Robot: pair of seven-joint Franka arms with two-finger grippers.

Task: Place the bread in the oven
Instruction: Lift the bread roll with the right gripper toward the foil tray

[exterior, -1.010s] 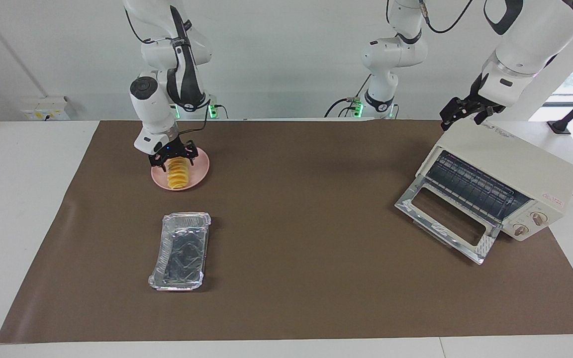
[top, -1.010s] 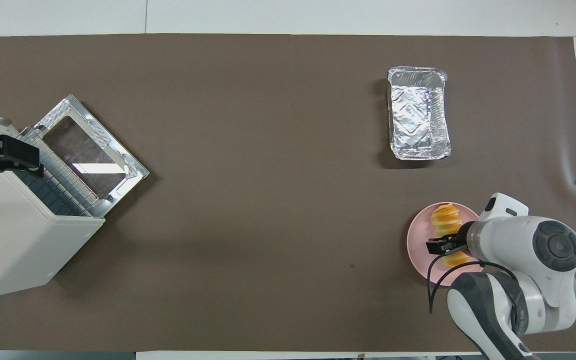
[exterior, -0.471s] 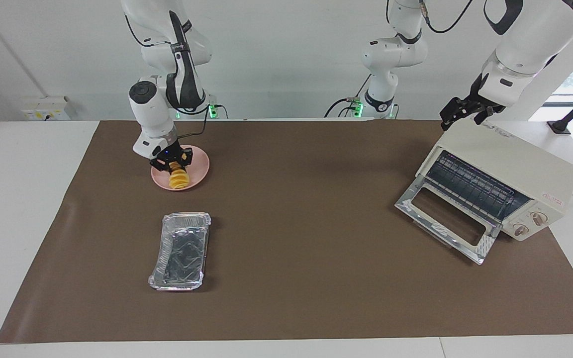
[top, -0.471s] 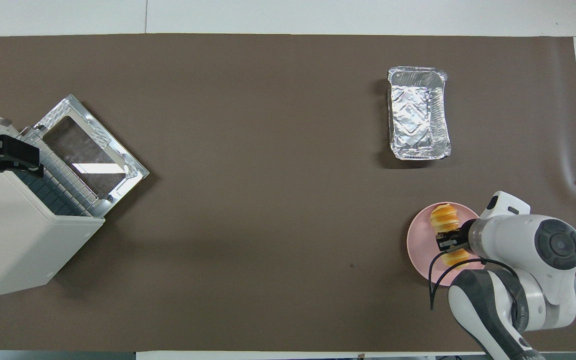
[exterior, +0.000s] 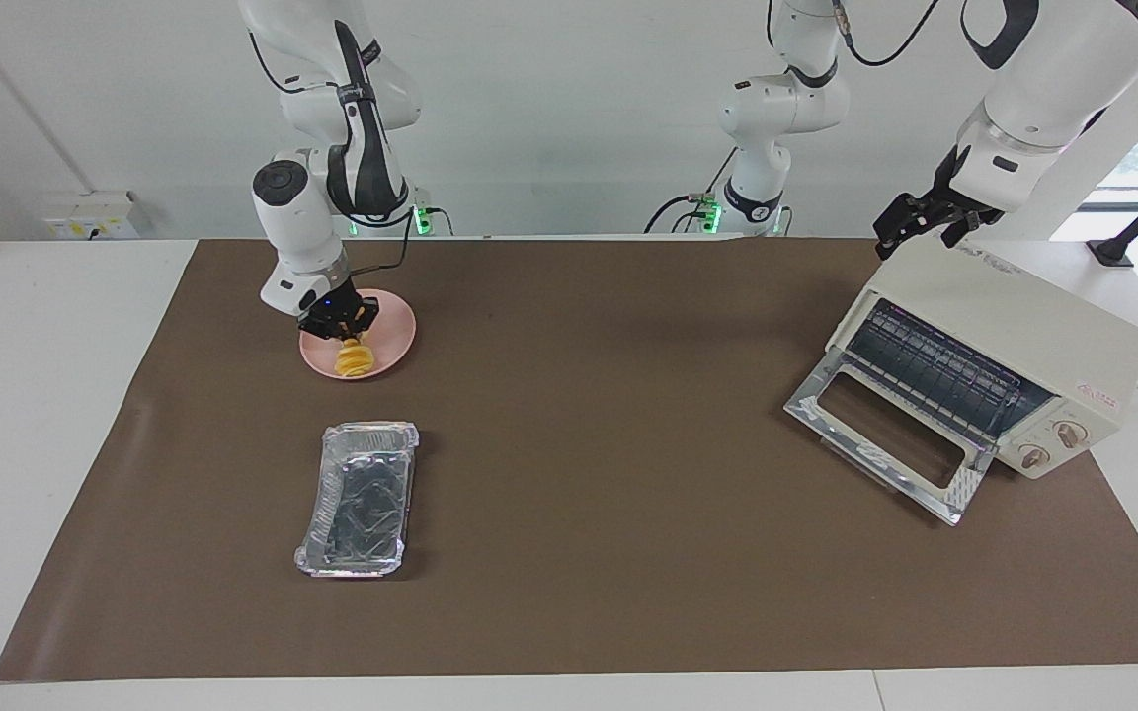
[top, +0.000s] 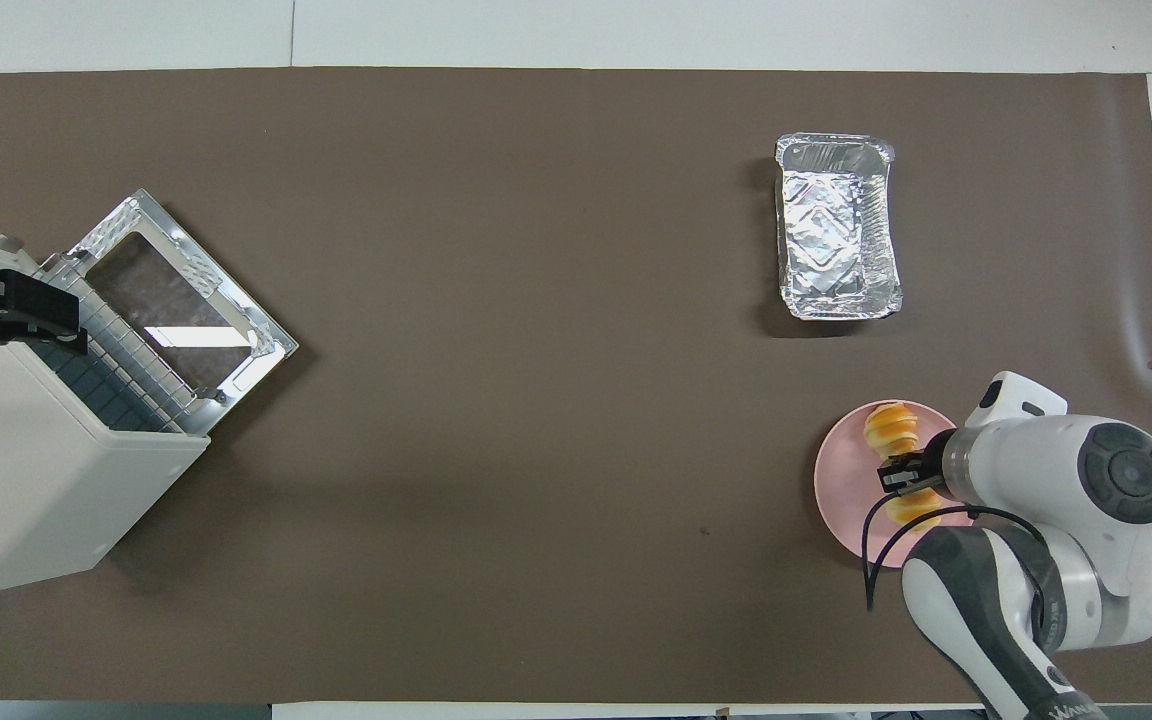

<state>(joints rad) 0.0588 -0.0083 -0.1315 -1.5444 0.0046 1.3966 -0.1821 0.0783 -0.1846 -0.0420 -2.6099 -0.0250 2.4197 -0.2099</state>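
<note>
Bread: we saw the bread point(exterior: 355, 357) lying on the pink plate point(exterior: 393, 348) at the right arm's end of the surface point(exterior: 589, 474), nearer to the robots than the foil tray point(exterior: 359, 499).

Right claw: our right claw point(exterior: 339, 323) was down on the loaf's middle, its fingers pressed in against the two long sides, pinching the bread; the overhead view showed loaf ends sticking out either way from the claw point(top: 906, 477).

Left claw: our left claw point(exterior: 915, 225) hung over the top rear corner of the oven point(exterior: 1014, 346), waiting; its fingers were spread.

Oven: it stood at the left arm's end of the surface, well apart from the plate, its glass door point(exterior: 885, 434) dropped open and the wire rack point(exterior: 934, 370) showing inside.

Handling: we judged the loaf light and soft, likely to squash or split along its crosswise ridges under a hard squeeze, so a gentle hold suited it.

Where to hold: we thought the middle, across the narrow width, the right place, since that keeps it level and stops either end drooping.

Step in hand: we read this as the grasp on the plate, with the lift and the long carry to the rack not yet done.
</note>
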